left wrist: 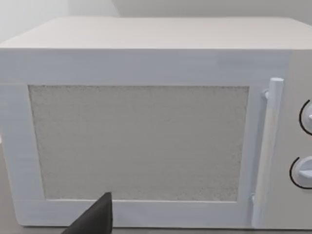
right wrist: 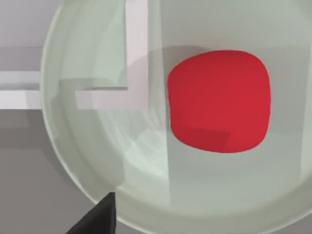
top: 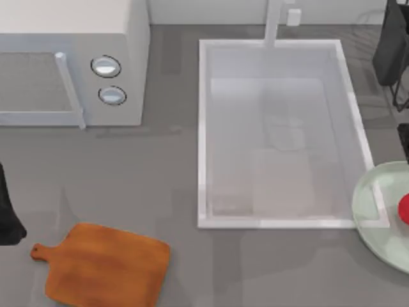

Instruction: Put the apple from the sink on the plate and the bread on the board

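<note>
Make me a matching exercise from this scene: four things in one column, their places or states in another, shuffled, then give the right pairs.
Things:
1. small bright red apple
2. orange-brown wooden cutting board
3. white microwave with two round dials
4. large white rectangular sink

Places or states:
A. at the top view's upper left
B. resting on the round pale mint-green plate
C. bare, near the top view's lower left
D. middle of the table, its pale grey floor bare

Pairs: 1-B, 2-C, 3-A, 4-D

Apple [top: 404, 209] and plate [top: 377, 220] edge-cropped
</note>
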